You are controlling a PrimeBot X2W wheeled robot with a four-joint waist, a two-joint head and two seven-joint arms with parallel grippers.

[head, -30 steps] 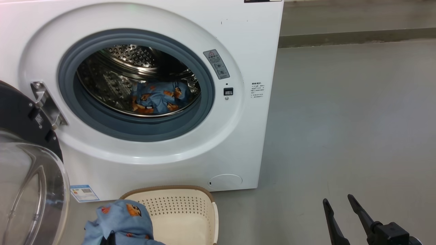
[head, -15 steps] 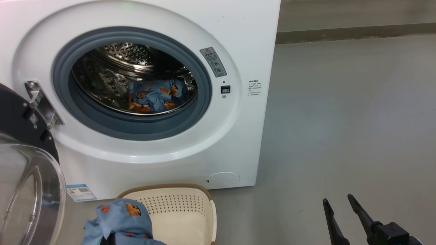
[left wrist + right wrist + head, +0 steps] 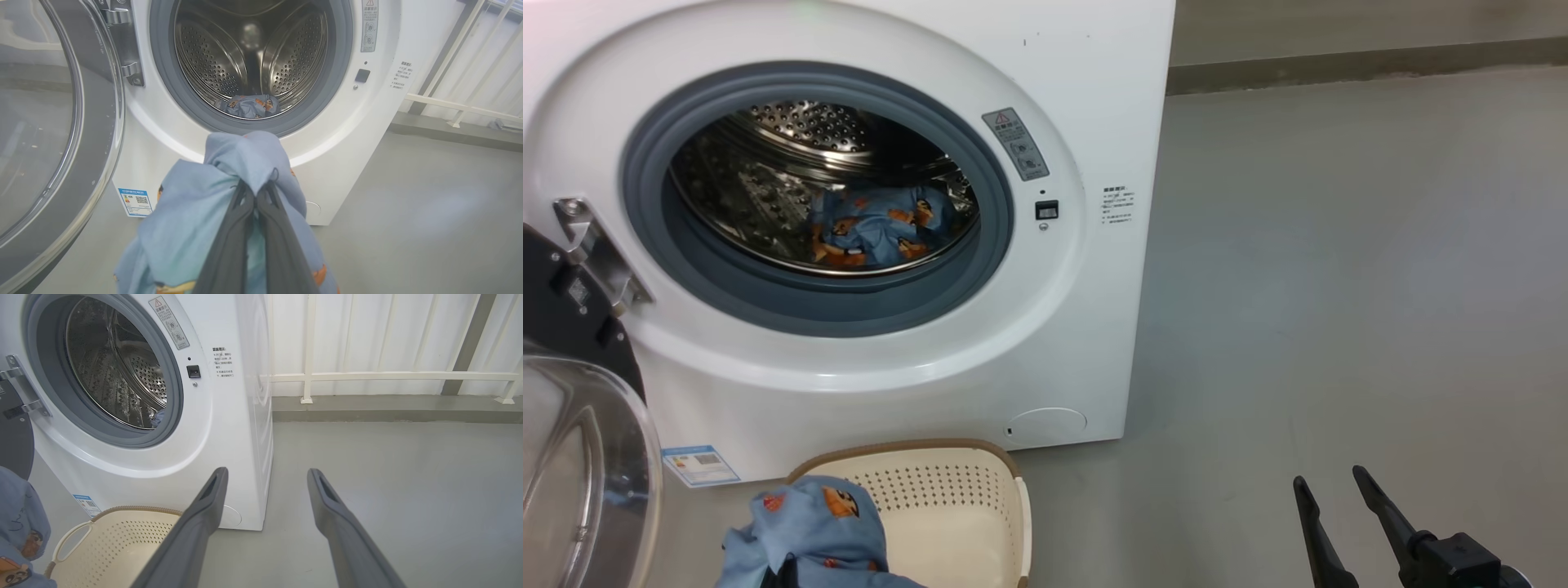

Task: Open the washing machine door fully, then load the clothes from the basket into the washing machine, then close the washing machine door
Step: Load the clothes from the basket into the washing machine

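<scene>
— Two blue garments in frame, both printed with orange-brown cartoon figures. Where is each?
— The held garment [image 3: 229, 171] is pinched in the left fingers [image 3: 231, 232], which are clamped together on a fold of it. The cloth drapes down either side of them. The second garment [image 3: 249, 105] lies low in the steel drum [image 3: 204, 53], straight ahead of those fingertips and well beyond them.
— And the washing machine door?
— The washing machine door [image 3: 98, 134] stands swung wide, off to the left of the left fingers. It hangs on its metal hinge [image 3: 122, 41], with the glass bowl facing out. The washing machine [image 3: 1078, 82] fronts both arms, its grey-gasketed mouth uncovered.
— The basket?
— The basket [image 3: 947, 498] sits on the grey floor [image 3: 1339, 286] at the foot of the machine. The held garment hangs over its left part. In the right wrist view it lies low and to the left of the right fingers [image 3: 204, 514].
— What are those doing?
— They are spread wide apart and grip nothing, poised above bare floor. The machine's right-hand corner is ahead of them to their left, and a white railing [image 3: 392, 375] runs far beyond their tips.
</scene>
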